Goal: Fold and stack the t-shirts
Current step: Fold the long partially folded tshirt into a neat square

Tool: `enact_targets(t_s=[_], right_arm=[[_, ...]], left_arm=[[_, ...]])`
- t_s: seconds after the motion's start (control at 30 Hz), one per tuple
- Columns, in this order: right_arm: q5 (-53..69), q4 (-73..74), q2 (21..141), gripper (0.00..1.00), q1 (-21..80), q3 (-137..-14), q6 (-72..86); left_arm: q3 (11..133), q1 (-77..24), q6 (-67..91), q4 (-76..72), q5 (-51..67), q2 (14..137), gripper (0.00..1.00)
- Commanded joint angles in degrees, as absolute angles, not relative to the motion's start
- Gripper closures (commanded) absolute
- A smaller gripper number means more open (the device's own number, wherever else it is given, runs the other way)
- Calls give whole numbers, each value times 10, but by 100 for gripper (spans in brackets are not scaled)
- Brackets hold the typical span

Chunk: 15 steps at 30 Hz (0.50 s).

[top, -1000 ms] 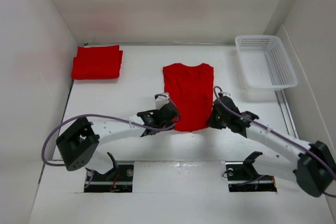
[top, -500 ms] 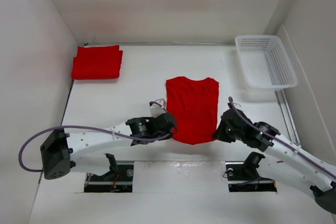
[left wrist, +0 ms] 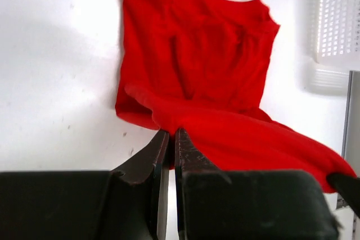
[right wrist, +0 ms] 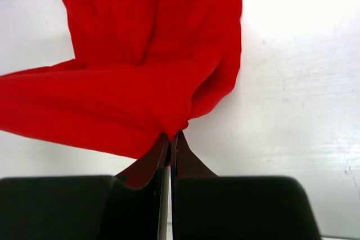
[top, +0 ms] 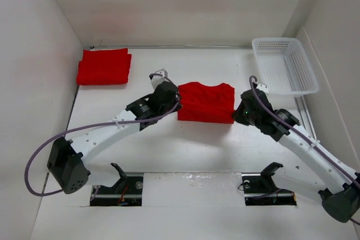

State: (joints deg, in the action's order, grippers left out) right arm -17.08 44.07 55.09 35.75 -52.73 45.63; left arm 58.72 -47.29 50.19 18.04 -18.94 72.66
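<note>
Shirt (top: 206, 103), red, at the middle of the table (top: 140, 144), hem half raised over the collar half, slung between the two arms. Left gripper (left wrist: 170, 134) and right gripper (right wrist: 170, 136) are each pinched tight on a hem corner, the cloth sagging between them. Handling: carry both corners level to the shoulders, hem taut, and lay edge on edge before release.

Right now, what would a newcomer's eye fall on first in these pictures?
The bright red t-shirt in the middle of the white table, doubled over, its hem pinched at either corner by the left gripper and the right gripper. Next, the folded red stack at the far left corner and the white mesh basket at the far right.
</note>
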Motion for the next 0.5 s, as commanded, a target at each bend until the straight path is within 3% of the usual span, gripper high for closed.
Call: enact_targets(t_s=[0.0, 0.13, 0.47], right_arm=[[-186, 407, 571, 100, 311, -558, 400], [-155, 380, 604, 100, 262, -582, 360], [-96, 330, 711, 100, 185, -621, 317]], left_arm=[[637, -461, 413, 131, -197, 752, 100], [720, -442, 389, 150, -192, 823, 100], [794, -378, 366, 150, -165, 929, 100]])
